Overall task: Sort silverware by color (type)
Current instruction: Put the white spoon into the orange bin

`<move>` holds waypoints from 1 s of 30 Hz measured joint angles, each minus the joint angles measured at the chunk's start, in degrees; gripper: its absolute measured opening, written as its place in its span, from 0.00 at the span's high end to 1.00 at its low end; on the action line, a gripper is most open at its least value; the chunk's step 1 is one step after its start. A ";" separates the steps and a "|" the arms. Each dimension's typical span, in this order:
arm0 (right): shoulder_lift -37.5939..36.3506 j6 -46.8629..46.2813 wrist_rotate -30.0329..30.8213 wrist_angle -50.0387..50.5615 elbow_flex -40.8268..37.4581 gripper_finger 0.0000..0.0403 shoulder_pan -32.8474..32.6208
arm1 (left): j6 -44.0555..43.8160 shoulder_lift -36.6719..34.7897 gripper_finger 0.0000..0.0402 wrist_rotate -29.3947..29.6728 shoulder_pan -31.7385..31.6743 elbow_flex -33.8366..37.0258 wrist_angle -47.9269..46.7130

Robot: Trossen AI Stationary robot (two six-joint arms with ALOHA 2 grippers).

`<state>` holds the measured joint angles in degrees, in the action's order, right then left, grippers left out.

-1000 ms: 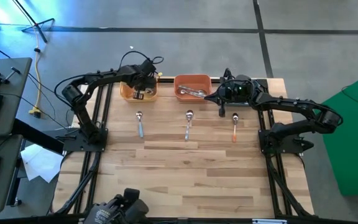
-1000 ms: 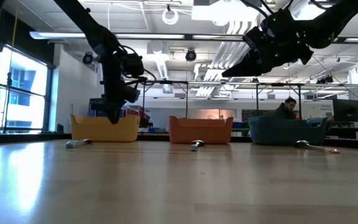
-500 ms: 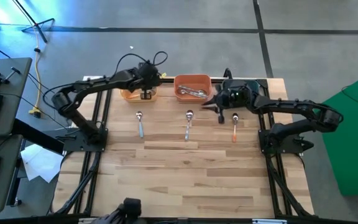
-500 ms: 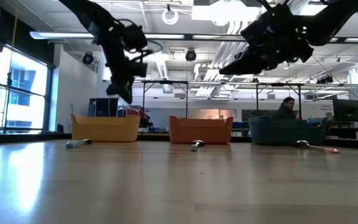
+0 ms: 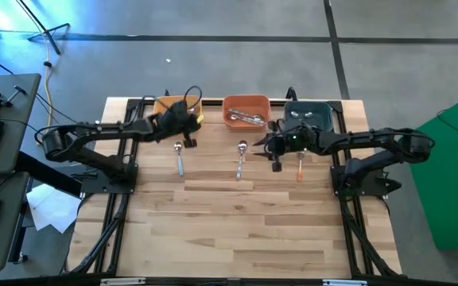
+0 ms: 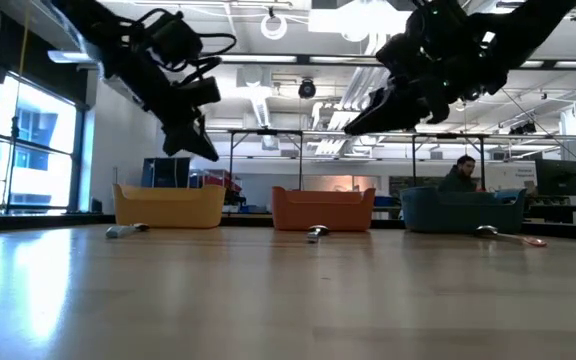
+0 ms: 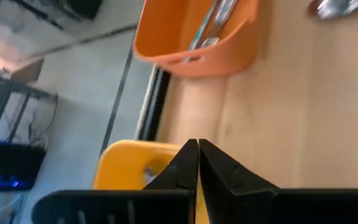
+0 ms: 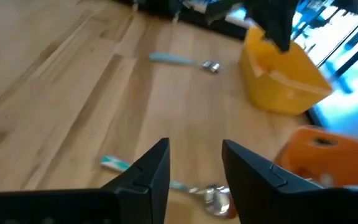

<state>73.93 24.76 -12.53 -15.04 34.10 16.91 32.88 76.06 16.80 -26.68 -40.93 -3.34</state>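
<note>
Three spoons lie flat on the wooden table: a blue-handled one [image 5: 179, 157] at the left, a pale-handled one [image 5: 241, 159] in the middle, and an orange-handled one [image 5: 300, 164] at the right. More silver spoons [image 5: 245, 118] lie in the orange bin [image 5: 246, 102]. My left gripper [image 5: 186, 140] hangs shut and empty above the table, just near of the yellow bin [image 5: 168, 105]. My right gripper [image 8: 194, 165] is open in the air between the middle and the orange-handled spoon. The middle spoon [image 8: 166, 182] shows below its fingers, untouched.
A dark teal bin [image 5: 307, 111] stands at the far right, in line with the yellow and orange bins along the far edge. The near half of the table [image 5: 245, 230] is bare wood. A person sits in the room beyond the table [image 6: 460, 175].
My left gripper has risen out of the yellow bin and drawn back toward the table's near side. My right gripper has moved from beside the teal bin toward the near edge and the middle spoon. The spoons on the table have stayed put.
</note>
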 joint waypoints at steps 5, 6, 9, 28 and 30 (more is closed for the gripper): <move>5.53 -2.67 0.19 4.28 4.60 0.68 -1.43 | -5.43 -1.11 1.00 -0.03 5.12 10.78 15.90; 6.87 -2.49 0.21 5.50 5.90 0.68 -1.52 | -6.25 -1.13 1.00 -0.03 5.85 12.64 18.77; 11.47 -0.95 1.95 11.54 10.88 0.68 -1.54 | -8.71 -1.13 1.00 0.03 7.31 17.20 26.46; 42.80 21.38 17.05 50.21 46.37 0.49 -2.43 | -10.89 -1.13 1.00 0.13 8.90 22.30 35.83; 43.75 22.42 17.06 50.81 47.39 0.49 -2.62 | -10.90 -1.13 1.00 0.15 8.90 22.30 35.70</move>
<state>117.68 47.18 4.53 35.77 81.49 14.29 21.98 74.94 16.95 -17.78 -18.63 32.36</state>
